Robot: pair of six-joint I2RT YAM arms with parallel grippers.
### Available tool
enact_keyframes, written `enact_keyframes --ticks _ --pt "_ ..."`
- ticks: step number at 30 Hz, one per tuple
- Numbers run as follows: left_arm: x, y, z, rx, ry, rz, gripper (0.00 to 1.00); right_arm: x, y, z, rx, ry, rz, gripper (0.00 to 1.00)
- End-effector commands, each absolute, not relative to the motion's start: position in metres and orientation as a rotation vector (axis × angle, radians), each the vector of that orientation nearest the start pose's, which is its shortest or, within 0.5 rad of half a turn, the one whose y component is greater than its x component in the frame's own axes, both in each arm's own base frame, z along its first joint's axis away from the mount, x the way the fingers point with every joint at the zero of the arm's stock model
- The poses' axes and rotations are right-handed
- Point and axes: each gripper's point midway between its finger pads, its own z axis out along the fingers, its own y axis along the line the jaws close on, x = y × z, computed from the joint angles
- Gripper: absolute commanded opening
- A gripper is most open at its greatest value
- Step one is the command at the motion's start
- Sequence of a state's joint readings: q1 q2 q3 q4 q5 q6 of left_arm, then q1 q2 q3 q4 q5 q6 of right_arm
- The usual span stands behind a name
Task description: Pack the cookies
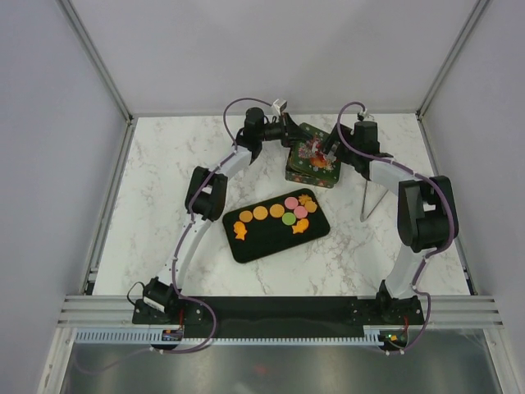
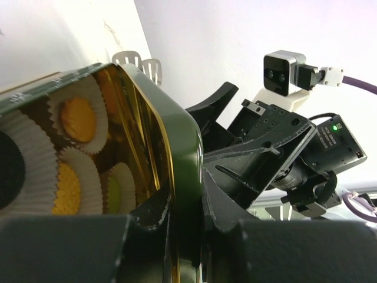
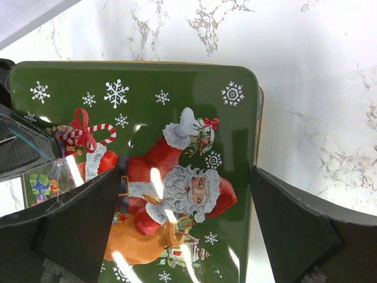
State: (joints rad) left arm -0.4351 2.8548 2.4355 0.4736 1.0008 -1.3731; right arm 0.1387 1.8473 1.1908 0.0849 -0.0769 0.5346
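Several cookies [image 1: 290, 202], orange, pink and green, lie on the black tray [image 1: 262, 242] in the middle of the table. Behind it stands a green tin with a Santa lid [image 1: 313, 156]. My left gripper [image 1: 289, 135] is at the tin's left side. In the left wrist view it [image 2: 197, 200] is shut on the lid's green rim [image 2: 177, 135], beside white paper cups holding orange, yellow and green cookies [image 2: 76, 118]. My right gripper [image 1: 328, 152] hovers open over the lid [image 3: 147, 100], with its fingers [image 3: 185, 171] on either side of the Santa picture.
A pair of metal tongs lies right of the tin. The marble table [image 1: 164, 164] is enclosed by white walls at the back and sides. The right arm's wrist [image 2: 277, 135] is just right of the lid's rim.
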Motion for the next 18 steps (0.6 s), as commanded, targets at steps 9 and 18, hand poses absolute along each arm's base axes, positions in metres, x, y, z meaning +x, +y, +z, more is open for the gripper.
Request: enact_keyframes --ticks 9,18 --pt "0.535 -0.426 0.170 0.099 1.897 -2.080 0.12 0.505 0.117 0.078 0.356 2.206 0.516 0.98" --pt "0.539 -0.413 0.171 0.075 1.880 -2.085 0.25 0.509 0.123 0.062 0.352 2.240 0.538 0.96"
